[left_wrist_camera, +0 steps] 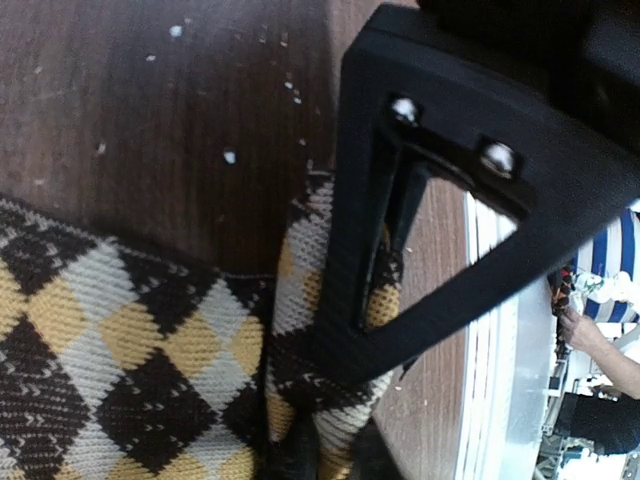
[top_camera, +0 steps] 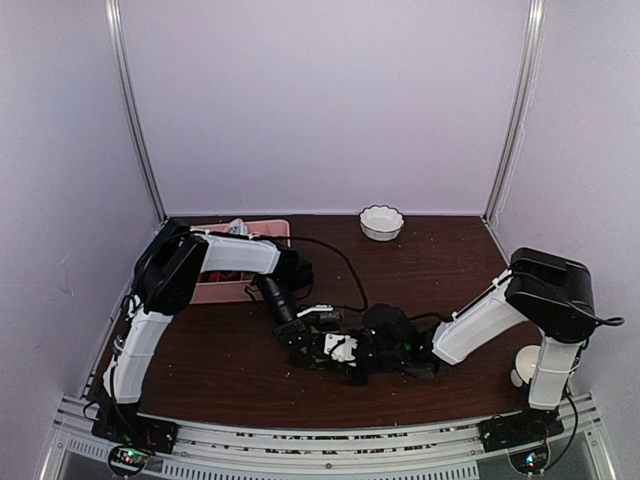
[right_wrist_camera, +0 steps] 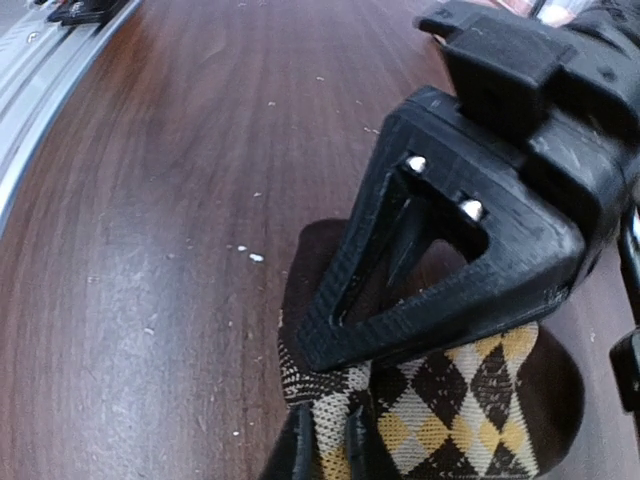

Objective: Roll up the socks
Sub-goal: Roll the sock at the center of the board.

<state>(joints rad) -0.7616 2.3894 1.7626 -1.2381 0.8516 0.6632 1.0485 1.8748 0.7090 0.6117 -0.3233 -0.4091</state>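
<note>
Sock (left_wrist_camera: 120,340) in the pinch of left claw (left_wrist_camera: 310,415) and right claw (right_wrist_camera: 318,400)

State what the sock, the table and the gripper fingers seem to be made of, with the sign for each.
Sock: knitted yarn, matte; knit stitches show in the brown, tan and grey diamonds.
Table: wood or wood-look laminate, slightly glossy; dark brown grain lines and a sheen.
Fingers: probably 3D-printed black plastic, matte; fine layered ridges on the surface.
</note>
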